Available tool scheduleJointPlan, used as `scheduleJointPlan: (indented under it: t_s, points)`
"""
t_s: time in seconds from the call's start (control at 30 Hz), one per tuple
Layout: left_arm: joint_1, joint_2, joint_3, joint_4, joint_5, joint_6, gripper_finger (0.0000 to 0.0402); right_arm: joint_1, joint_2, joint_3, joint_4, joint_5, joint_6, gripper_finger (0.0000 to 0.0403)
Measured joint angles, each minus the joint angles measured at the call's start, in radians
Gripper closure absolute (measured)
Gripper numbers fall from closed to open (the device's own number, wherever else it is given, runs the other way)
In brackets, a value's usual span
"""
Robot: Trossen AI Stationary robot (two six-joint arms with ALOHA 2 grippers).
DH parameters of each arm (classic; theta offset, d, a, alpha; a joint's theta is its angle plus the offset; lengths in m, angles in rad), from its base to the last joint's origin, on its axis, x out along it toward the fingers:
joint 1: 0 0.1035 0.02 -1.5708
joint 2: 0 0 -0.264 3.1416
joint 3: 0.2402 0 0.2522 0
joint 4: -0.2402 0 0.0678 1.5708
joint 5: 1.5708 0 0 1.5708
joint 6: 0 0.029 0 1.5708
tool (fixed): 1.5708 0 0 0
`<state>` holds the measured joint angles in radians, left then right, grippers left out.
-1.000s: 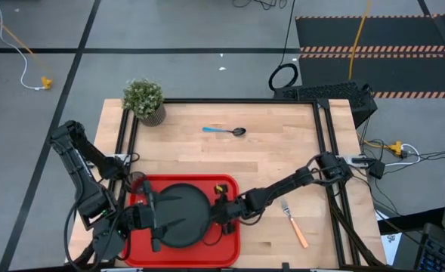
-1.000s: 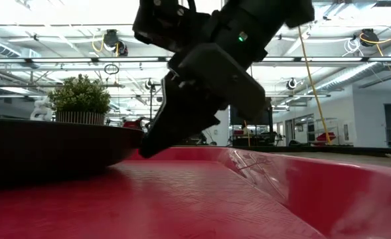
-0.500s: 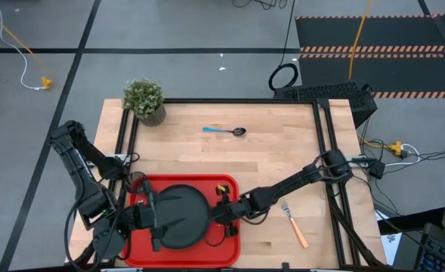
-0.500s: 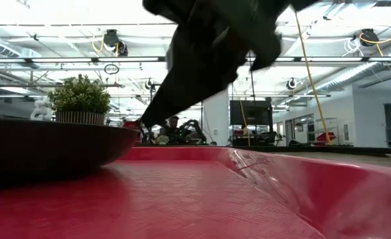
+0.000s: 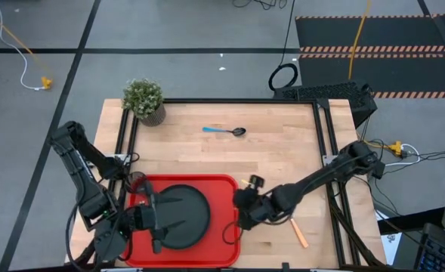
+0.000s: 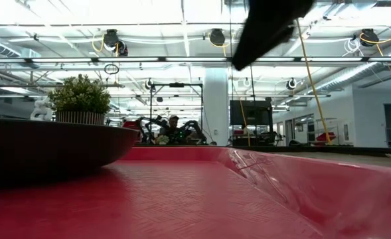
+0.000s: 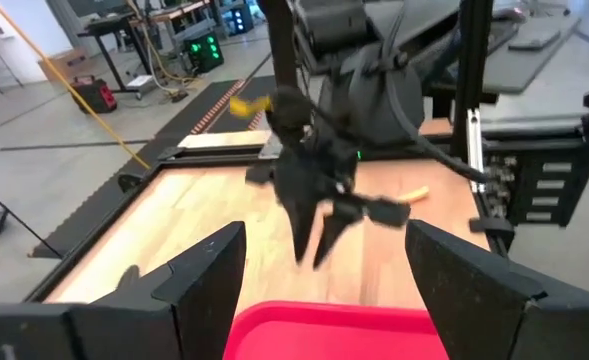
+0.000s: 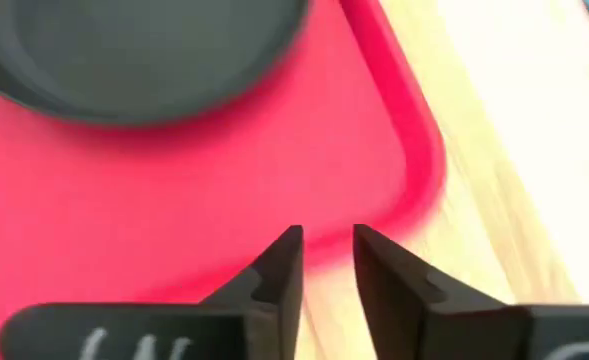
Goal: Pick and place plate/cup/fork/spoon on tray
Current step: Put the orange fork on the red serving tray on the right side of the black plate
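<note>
Bright overhead lighting, blurred wrist views

We note a light wooden table (image 5: 275, 162). Directly on it: the red tray (image 5: 226, 193) near the front-left, potted plant (image 5: 144, 100) at back-left corner, spoon (image 5: 224, 131), fork (image 5: 298, 231) front-right.

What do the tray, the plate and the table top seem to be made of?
Tray: probably plastic, bright red, smooth with a soft sheen and a finely textured floor in the low view. Plate: matte black with hardly any glare; plastic or ceramic, I cannot tell which. Table top: light wood, with visible board seams and grain.
</note>
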<state>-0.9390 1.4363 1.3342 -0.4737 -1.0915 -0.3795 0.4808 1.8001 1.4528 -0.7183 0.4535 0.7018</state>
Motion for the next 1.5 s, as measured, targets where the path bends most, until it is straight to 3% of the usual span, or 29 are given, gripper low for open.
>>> scheduleJointPlan:
  t_s: [0.33, 0.53, 0.8, 0.97, 1.17, 1.3, 1.5]
  points:
    - [-0.004, 0.062, 0.0, 0.005, 0.076, -0.045, 0.0124, 0.127, -0.005, 0.0, -0.307, 0.073, 0.467, 0.0262]
    - [-0.014, 0.114, 0.0, 0.006, 0.152, -0.083, 0.0124, 0.209, -0.005, 0.0, -0.35, 0.125, 0.611, 0.0259]
    - [-0.06, 0.202, 0.0, 0.006, 0.163, -0.15, 0.0124, 0.308, -0.004, -0.062, -0.318, 0.167, 0.729, 0.0259]
    - [-0.081, 0.228, 0.0, 0.007, 0.179, -0.188, 0.0124, 0.352, -0.004, -0.149, -0.328, 0.04, 0.959, 0.0259]
    - [-0.105, 0.234, 0.0, 0.008, 0.178, -0.249, 0.0124, 0.38, -0.004, -0.247, -0.354, -0.209, 1.294, 0.0259]
    - [-0.126, 0.234, 0.0, 0.008, 0.176, -0.284, 0.0124, 0.398, -0.004, -0.281, -0.346, -0.293, 1.374, 0.0259]
    - [-0.144, 0.234, 0.0, 0.008, 0.167, -0.288, 0.0124, 0.401, -0.004, -0.282, -0.318, -0.293, 1.379, 0.0259]
